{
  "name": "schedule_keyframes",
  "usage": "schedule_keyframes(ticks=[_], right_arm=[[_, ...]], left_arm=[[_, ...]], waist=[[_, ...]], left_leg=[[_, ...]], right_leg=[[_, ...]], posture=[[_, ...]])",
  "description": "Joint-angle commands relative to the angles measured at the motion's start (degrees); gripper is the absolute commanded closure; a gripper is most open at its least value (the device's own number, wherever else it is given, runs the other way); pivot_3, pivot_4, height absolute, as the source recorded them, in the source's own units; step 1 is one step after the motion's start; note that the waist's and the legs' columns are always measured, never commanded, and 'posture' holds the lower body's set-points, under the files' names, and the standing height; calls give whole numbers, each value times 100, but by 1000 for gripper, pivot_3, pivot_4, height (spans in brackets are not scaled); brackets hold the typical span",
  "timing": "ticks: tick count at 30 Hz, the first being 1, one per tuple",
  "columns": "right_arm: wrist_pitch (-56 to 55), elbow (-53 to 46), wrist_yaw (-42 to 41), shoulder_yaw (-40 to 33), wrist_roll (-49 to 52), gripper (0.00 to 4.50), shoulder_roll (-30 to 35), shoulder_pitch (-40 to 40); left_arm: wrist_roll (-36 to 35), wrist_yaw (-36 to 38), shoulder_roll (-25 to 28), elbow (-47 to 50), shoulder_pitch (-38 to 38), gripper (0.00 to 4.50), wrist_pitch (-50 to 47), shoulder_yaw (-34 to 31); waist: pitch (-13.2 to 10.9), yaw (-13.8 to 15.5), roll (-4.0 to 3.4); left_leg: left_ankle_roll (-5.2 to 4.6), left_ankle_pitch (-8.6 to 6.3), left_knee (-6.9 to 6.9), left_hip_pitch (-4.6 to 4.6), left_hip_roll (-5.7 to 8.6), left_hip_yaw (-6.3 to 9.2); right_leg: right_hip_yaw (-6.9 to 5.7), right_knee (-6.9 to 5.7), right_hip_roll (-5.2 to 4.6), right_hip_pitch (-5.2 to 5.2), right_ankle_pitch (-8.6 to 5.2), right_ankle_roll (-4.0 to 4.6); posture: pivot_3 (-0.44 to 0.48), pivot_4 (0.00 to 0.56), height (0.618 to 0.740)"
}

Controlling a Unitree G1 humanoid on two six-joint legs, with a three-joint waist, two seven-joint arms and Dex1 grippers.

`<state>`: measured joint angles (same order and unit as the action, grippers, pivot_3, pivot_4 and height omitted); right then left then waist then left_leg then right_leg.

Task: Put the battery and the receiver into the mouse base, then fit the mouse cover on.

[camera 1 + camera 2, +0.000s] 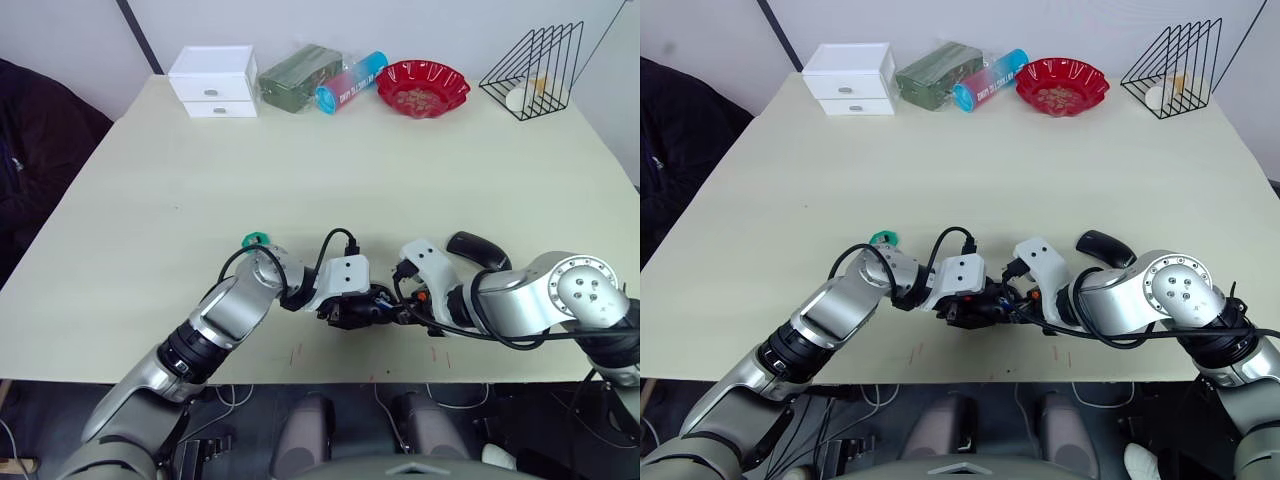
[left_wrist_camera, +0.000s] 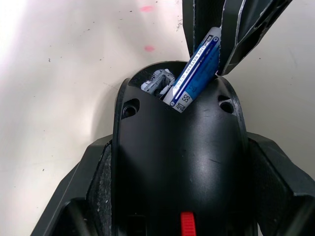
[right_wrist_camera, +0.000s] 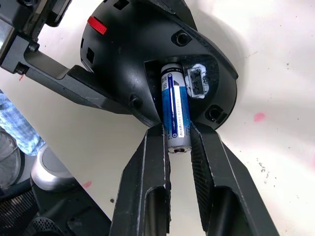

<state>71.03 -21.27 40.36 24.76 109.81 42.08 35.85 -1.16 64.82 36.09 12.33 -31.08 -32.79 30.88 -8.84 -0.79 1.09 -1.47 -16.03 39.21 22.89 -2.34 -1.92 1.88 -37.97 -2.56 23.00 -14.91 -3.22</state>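
My left gripper [image 2: 179,147] is shut on the black mouse base [image 2: 177,162], one finger on each side, with a red part showing on it. My right gripper [image 3: 177,132] is shut on the blue and white battery [image 3: 174,108]. The battery's far end sits tilted inside the base's open compartment. A small grey part [image 3: 196,81] lies beside it there; I cannot tell whether it is the receiver. Both grippers meet near the table's front edge [image 1: 380,310]. The glossy black mouse cover [image 1: 478,250] lies on the table just behind my right wrist.
A green round disc [image 1: 254,240] lies behind my left wrist. Along the far edge stand a white drawer box [image 1: 213,80], a green packet [image 1: 298,75], a blue and pink tube [image 1: 350,82], a red bowl [image 1: 422,87] and a black wire rack [image 1: 535,68].
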Motion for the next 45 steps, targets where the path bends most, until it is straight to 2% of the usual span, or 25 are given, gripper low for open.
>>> schedule_keyframes(ticks=[1,4,9,13,19,22,24,25,26,29,30,39,45], right_arm=[[-175,-71,-47,132,91,2945,76,90],[-257,-99,-106,181,135,1664,159,96],[-314,-244,-314,163,217,1664,351,86],[-255,-558,-920,-178,3,1664,673,-61],[-405,-1119,-2077,-751,-957,1664,1024,-480],[-486,-1474,-2955,-1039,-1805,1664,1213,-901],[-1033,-1763,-3902,-1110,-2825,2046,1292,-1337],[-1304,-1787,-4225,-1228,-3150,2448,1230,-1622],[-1771,-1946,-4930,-1223,-3704,2758,1236,-1922],[-2639,-2128,-6218,-1219,-4821,4269,1268,-2529],[-2861,-2123,-6471,-1257,-5010,4463,1173,-2663],[-4082,-1768,-7573,-1297,-6592,4463,527,-3430],[-5121,-979,-8063,-1306,-7412,4463,-195,-3681]], left_arm=[[175,-30,-11,-162,104,1569,-84,213],[187,-37,-22,-203,90,1569,-60,208],[197,-26,-12,-205,112,1569,-35,218],[187,-25,-33,-191,112,1569,-44,228],[198,-31,-84,-219,76,1569,-26,247],[219,-41,-111,-266,58,1569,0,249],[223,-19,-83,-275,76,1569,37,235],[232,-7,-90,-280,65,1569,56,243],[230,3,-104,-282,57,1569,49,246],[250,6,-149,-337,7,1569,39,266],[257,7,-155,-364,-4,1569,46,268],[264,18,-186,-372,-29,1569,43,278],[254,-31,-210,-414,-36,1569,15,228]], waist=[[0,1,0],[0,8,0],[0,15,0],[-1,27,0],[-1,34,0],[-1,54,0],[0,85,0],[0,93,0],[0,110,0],[0,147,-1],[0,148,-1],[2,158,2],[2,161,1]], left_leg=[[0,0,0,0,0,0],[0,0,0,2,-2,1],[-2,-1,0,10,-4,6],[-2,-1,0,12,-4,10],[-3,-1,-1,23,-3,27],[-3,-1,-1,25,-1,36],[-3,-1,-1,27,0,38],[-3,-1,0,33,7,44],[-3,-1,0,35,9,48],[-3,-1,1,49,13,60],[-3,-1,3,55,14,60],[-2,0,19,60,17,64],[-1,0,19,59,19,65]], right_leg=[[0,0,0,0,0,0],[-2,1,-2,0,0,1],[-10,6,-10,2,0,0],[-14,7,-12,2,-1,0],[-31,16,-15,2,-1,1],[-38,15,-15,1,-2,1],[-40,16,-15,1,-2,1],[-45,22,-16,1,-2,0],[-50,24,-14,1,-2,0],[-63,28,-11,7,-2,0],[-64,27,-11,13,-2,0],[-69,19,-10,13,-1,-1],[-71,17,-10,12,-2,-1]], posture=[[0,150,740],[0,150,740],[0,150,740],[0,150,740],[0,150,740],[0,150,740],[0,150,740],[0,150,740],[0,150,740],[0,150,740],[0,150,740],[0,150,740],[0,150,740]])
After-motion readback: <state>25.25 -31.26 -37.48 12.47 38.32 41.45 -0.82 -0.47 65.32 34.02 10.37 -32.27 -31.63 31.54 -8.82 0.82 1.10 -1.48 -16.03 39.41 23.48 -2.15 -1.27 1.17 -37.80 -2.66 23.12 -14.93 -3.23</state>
